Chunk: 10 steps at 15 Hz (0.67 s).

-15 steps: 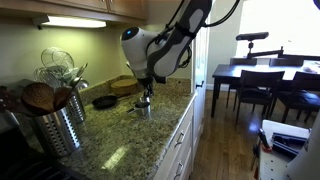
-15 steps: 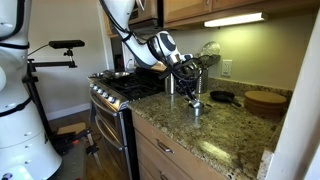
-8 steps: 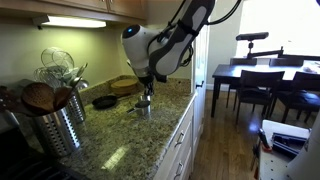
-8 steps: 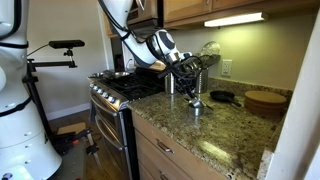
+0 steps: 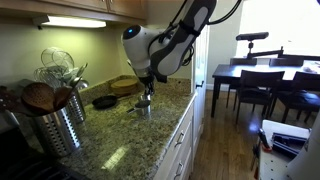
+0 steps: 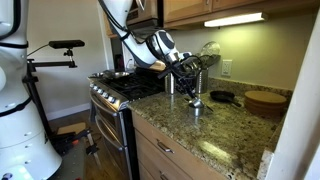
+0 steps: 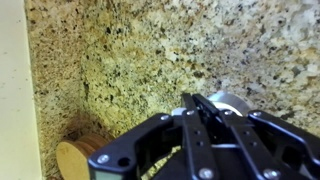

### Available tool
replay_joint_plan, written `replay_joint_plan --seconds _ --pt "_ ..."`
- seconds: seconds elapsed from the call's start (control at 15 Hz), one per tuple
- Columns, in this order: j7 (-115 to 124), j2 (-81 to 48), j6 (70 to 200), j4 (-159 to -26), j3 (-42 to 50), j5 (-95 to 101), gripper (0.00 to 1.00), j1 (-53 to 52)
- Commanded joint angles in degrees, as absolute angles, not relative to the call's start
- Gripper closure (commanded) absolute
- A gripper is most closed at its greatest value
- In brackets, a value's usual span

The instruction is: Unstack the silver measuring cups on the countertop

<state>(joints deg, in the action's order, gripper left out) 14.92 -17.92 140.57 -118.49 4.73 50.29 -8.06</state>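
fingers (image 7: 190, 122) on silver measuring cups (image 7: 238, 101)

I'm standing in a home kitchen. A granite countertop (image 6: 225, 135) is lying under the gripper (image 6: 193, 98), with a stove (image 6: 120, 90) sitting near it.

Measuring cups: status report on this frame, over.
Tool low at cups, fingers near together, grip unclear. Cups on countertop, stack state hidden. Pan behind, apart from tool.

Arm (image 5: 172, 40) bent forward, claw (image 5: 145, 98) pointing down at a slant, fingers (image 7: 190, 125) pressed nearly together
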Motion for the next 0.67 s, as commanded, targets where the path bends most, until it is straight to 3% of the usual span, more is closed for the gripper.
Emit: replay_joint_plan --seconds 0.0,0.6 --pt "17.4 -14.6 139.7 -121.4 4.4 53.0 0.93 -7.5" --pt "18.3 -14.3 139.2 -121.2 4.5 54.1 0.93 -7.1"
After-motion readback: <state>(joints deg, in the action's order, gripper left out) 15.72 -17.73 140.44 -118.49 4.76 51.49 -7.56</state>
